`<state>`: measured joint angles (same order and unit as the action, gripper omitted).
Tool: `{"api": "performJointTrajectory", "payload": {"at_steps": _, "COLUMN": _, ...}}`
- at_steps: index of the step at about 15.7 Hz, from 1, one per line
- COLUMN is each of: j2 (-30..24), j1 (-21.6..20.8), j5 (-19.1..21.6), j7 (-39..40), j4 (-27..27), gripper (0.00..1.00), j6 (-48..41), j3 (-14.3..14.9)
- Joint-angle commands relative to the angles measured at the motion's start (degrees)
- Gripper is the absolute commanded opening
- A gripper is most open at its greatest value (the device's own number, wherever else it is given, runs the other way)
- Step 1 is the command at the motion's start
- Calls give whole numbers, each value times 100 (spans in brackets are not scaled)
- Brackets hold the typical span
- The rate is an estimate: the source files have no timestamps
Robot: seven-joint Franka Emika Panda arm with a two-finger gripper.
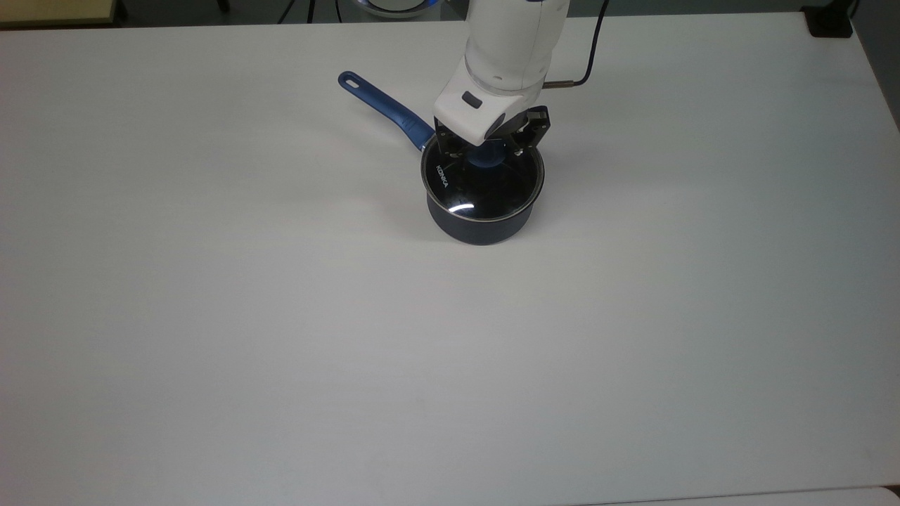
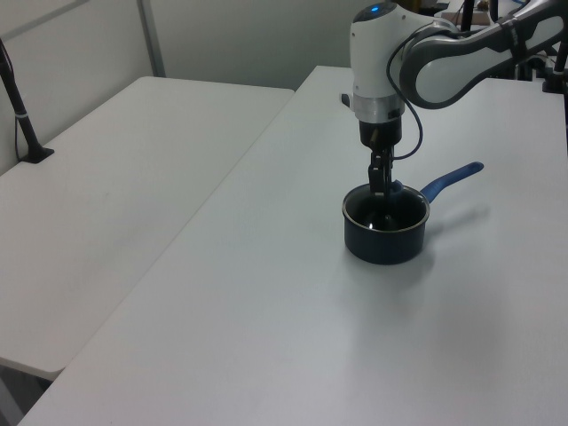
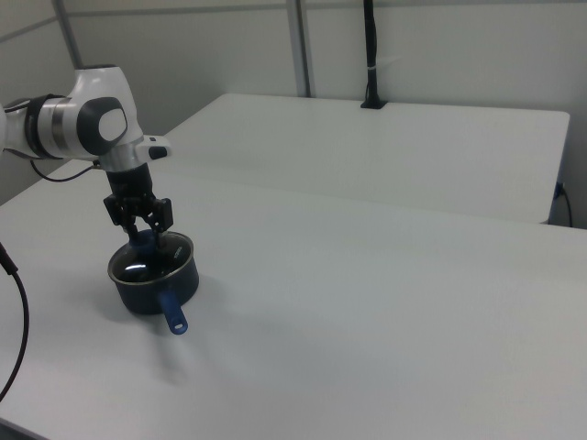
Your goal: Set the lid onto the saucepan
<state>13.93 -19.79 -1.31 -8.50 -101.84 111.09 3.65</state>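
The dark navy saucepan (image 1: 478,228) stands on the white table, its blue handle (image 1: 383,105) pointing to the top view's upper left. The glass lid (image 1: 481,190) lies flat on the pan's rim, with its blue knob (image 1: 485,159) at the centre. My gripper (image 1: 487,146) hangs directly over the knob, open, with a finger on either side of it. In the left view the gripper (image 2: 380,185) stands upright over the saucepan (image 2: 383,244). In the right view the gripper (image 3: 139,220) has spread fingers above the lid (image 3: 147,261).
The white table (image 1: 450,365) stretches wide and bare toward the top view's bottom. A second table (image 2: 106,177) adjoins it, with a black clamped post (image 2: 22,115). A black object (image 1: 830,21) sits at the top view's upper right corner. A cable (image 1: 583,63) trails from the arm.
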Motion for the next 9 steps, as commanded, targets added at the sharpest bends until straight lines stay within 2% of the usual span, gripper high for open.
{"api": "performJointTrajectory", "payload": {"at_steps": 1, "j2": 49, "j1": -60, "j5": 16, "j7": -161, "j4": 86, "gripper": 100, "j6": -123, "j3": 31}}
{"api": "performJointTrajectory", "payload": {"at_steps": 4, "j2": -126, "j1": 71, "j5": 16, "j7": -362, "j4": 121, "gripper": 100, "j6": -193, "j3": 31}}
{"api": "performJointTrajectory", "payload": {"at_steps": 9, "j2": -566, "j1": 756, "j5": -141, "j7": -180, "j4": 121, "gripper": 100, "j6": -746, "j3": 31}}
